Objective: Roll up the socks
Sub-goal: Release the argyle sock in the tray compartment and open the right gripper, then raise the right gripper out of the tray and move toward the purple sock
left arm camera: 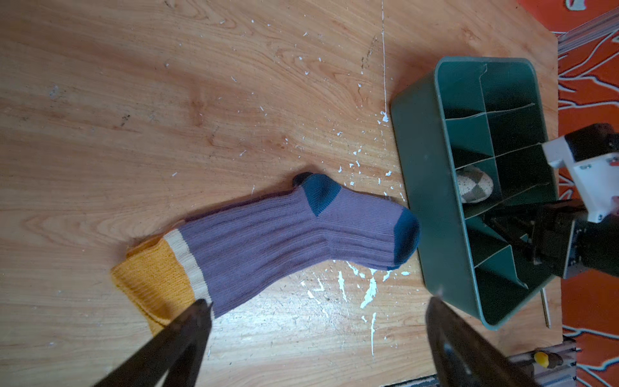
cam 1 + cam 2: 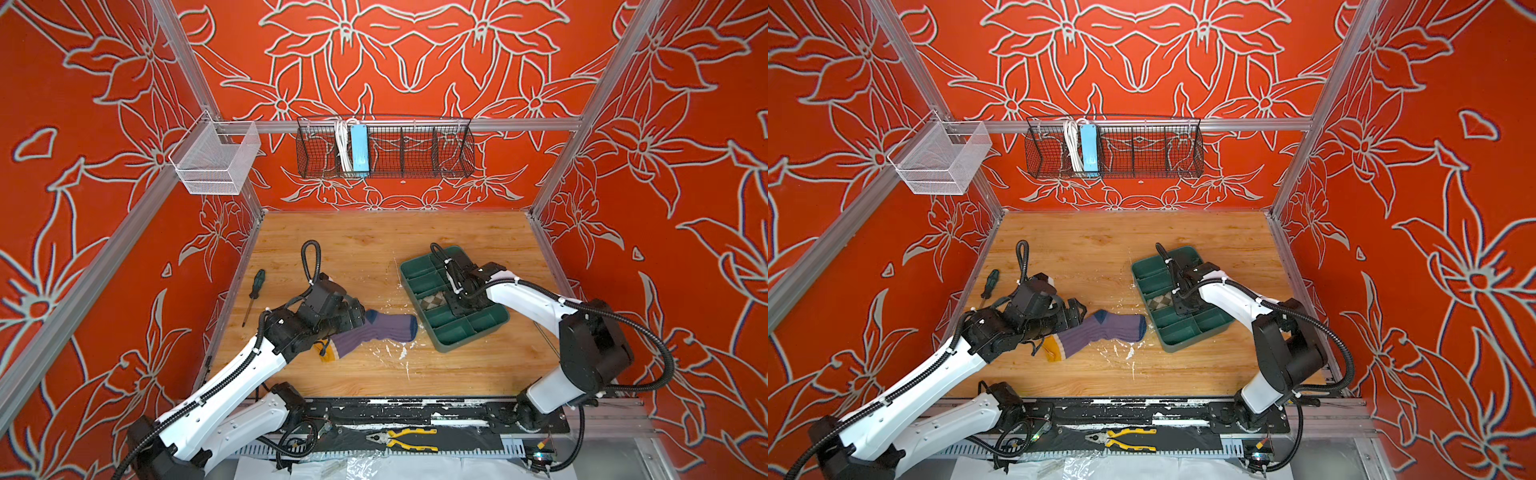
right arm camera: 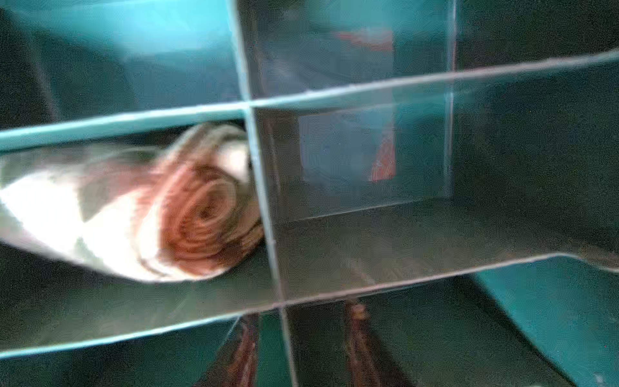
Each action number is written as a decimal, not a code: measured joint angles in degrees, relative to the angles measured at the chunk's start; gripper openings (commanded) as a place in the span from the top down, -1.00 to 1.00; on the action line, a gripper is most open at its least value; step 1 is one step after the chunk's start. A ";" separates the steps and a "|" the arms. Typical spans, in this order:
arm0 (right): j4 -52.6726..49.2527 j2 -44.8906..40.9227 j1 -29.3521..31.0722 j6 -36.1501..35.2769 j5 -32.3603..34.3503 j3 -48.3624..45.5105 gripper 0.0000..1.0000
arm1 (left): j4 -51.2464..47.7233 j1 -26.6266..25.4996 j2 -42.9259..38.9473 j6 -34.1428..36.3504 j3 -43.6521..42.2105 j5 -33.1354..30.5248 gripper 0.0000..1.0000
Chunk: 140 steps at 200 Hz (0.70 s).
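Blurred and covered around the green tray point(image 1: 432, 207)
Inside the tray the right gripper point(image 3: 298, 313) is blurred in its wrist view, so how far its jaws stand apart cannot be told; in both top views its own wrist covers it. The rolled argyle sock point(image 3: 187, 207) in a tray compartment is blurred too. The purple sock point(image 2: 374, 332), beside the tray, has its yellow end partly under the left arm point(image 2: 232, 382).

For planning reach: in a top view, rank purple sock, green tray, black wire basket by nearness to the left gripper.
1. Purple sock, next to the left gripper.
2. Green tray, to its right.
3. Black wire basket, on the back wall.
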 measured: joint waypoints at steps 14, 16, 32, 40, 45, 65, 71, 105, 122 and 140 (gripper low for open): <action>0.39 0.09 -0.33 0.07 -0.31 -0.42 0.54 | 0.24 0.07 0.57 0.42 0.00 0.00 -0.95; 0.39 0.11 -0.37 0.37 -0.33 -0.42 0.58 | 0.24 0.11 0.70 0.44 0.00 0.02 -0.95; 1.25 0.68 -0.50 0.76 -0.87 -0.39 0.90 | 0.39 0.33 1.68 1.05 0.00 0.02 -0.95; 1.25 0.96 -0.50 -0.22 -0.72 -0.33 0.99 | 0.61 0.42 2.25 1.31 0.00 0.04 -0.95; 1.31 0.96 -0.50 -0.50 -1.07 -0.24 1.00 | 0.76 0.42 2.56 1.49 0.00 0.09 -0.95; 1.22 0.96 -1.03 0.90 -0.13 -0.24 1.00 | 1.38 0.61 3.76 1.86 0.00 0.39 -0.95; 1.11 0.94 -1.66 0.74 0.26 -0.24 1.00 | 1.55 0.72 4.00 1.92 0.00 0.48 -0.95; -0.92 0.48 -5.70 -0.02 2.45 -0.24 1.00 | 2.71 2.14 7.15 1.84 0.11 1.05 -0.95; -1.99 -0.09 -8.46 -0.37 3.63 -0.24 1.00 | 2.84 3.45 8.31 1.68 0.11 1.33 -0.95; -2.49 -0.28 -11.67 -0.48 4.46 -0.24 1.00 | 3.06 4.90 8.66 1.73 0.11 1.97 -0.95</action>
